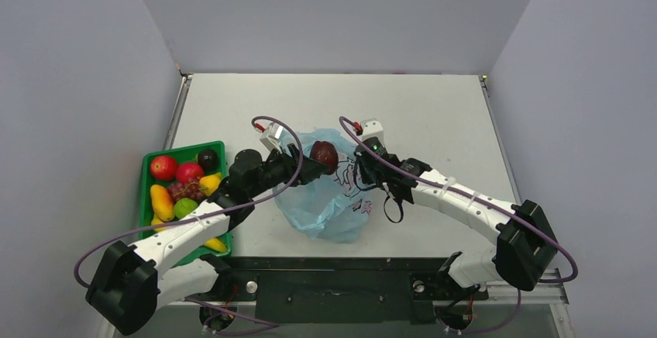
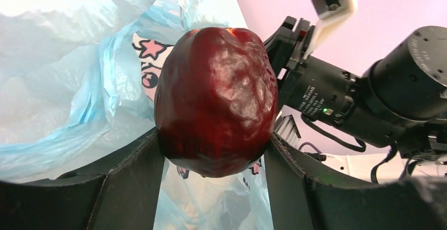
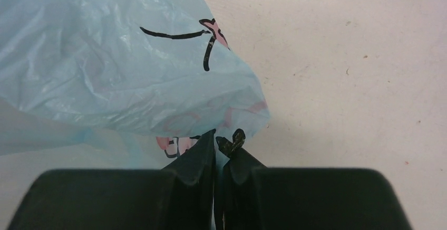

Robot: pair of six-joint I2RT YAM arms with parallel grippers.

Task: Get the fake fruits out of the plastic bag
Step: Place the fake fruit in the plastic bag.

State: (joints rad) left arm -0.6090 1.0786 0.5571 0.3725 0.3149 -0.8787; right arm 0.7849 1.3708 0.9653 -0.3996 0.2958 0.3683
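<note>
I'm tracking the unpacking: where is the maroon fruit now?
The maroon fruit is mid-table in the top view, gripped by the left end effector above the plastic bag, right of the green tray.

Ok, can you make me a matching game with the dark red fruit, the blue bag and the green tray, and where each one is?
1. maroon fruit
2. plastic bag
3. green tray

A. holds other fruits
B. pinched by the right gripper
C. gripped in the left gripper

Pairs: 1-C, 2-B, 3-A
</note>
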